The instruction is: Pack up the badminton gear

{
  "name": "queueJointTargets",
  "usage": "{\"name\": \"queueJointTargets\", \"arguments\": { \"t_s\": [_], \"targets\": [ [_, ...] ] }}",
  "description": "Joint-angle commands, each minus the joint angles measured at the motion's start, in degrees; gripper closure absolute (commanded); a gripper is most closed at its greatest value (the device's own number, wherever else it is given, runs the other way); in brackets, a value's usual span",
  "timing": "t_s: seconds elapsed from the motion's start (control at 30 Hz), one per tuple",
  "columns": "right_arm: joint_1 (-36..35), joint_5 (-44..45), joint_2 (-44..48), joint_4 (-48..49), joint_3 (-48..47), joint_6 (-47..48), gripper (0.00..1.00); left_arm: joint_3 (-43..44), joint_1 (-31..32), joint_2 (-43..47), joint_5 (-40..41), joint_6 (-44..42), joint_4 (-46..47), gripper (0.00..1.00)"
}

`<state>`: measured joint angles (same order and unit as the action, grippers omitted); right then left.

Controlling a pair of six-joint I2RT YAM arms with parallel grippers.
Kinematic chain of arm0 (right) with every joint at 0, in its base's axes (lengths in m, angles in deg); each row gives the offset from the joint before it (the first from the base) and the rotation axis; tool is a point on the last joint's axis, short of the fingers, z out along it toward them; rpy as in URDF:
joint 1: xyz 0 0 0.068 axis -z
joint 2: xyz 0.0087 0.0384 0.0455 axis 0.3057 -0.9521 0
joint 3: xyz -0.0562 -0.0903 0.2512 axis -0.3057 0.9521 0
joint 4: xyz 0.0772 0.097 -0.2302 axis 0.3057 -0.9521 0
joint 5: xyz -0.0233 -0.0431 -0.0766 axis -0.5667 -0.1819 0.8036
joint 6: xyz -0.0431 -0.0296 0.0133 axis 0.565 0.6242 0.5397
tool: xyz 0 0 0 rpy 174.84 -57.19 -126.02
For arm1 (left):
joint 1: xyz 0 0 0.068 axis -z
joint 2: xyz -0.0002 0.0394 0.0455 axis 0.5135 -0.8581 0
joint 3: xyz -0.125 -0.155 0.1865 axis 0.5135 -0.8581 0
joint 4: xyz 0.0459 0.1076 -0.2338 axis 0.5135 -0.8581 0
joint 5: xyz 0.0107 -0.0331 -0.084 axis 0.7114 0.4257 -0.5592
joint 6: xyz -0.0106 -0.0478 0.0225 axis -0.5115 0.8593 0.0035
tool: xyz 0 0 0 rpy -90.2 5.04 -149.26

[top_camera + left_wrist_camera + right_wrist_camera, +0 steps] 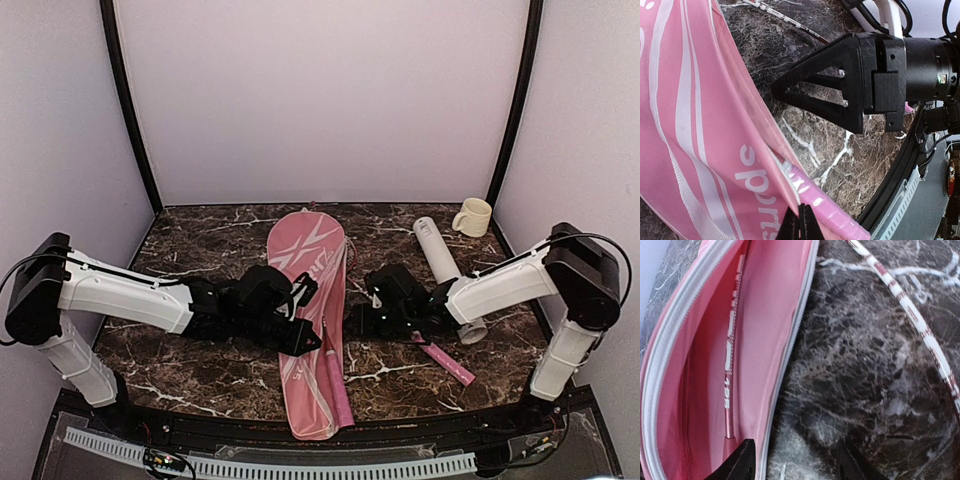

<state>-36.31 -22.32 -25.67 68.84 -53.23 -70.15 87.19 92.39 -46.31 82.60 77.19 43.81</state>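
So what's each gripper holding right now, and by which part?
Left gripper pinches the pink racquet cover by its upper flap's edge, beside the lettering. Right gripper is open, holding nothing.

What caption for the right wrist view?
Open right gripper at the unzipped pink racquet cover, one racquet shaft inside, another on the marble table.

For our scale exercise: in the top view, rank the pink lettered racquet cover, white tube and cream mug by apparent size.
1. pink lettered racquet cover
2. white tube, partly hidden
3. cream mug, clearly smallest
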Motion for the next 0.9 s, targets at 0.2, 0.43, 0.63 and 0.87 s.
{"name": "queueJointTargets", "arguments": {
  "t_s": [0.2, 0.43, 0.63, 0.87],
  "targets": [
    [2.9, 2.11, -8.68, 2.94, -9.44, 5.48, 0.5, -0.85, -0.41, 2.0, 0.19, -1.13, -1.1, 1.0],
    [3.56, 6.61, -14.49, 0.57, -15.46, 7.6, 0.55, -1.0, -0.54, 1.71, 0.11, -1.23, -1.01, 1.0],
    [4.21, 12.7, -18.33, -1.3, -19.67, 7.99, 0.6, -1.23, -0.67, 1.93, 0.19, -1.32, -1.08, 1.0],
    [5.08, 12.68, -21.45, -1.16, -24.71, 9.39, 0.82, -1.99, -1.09, 2.25, 0.29, -1.48, -1.06, 1.0]
  ]
}}
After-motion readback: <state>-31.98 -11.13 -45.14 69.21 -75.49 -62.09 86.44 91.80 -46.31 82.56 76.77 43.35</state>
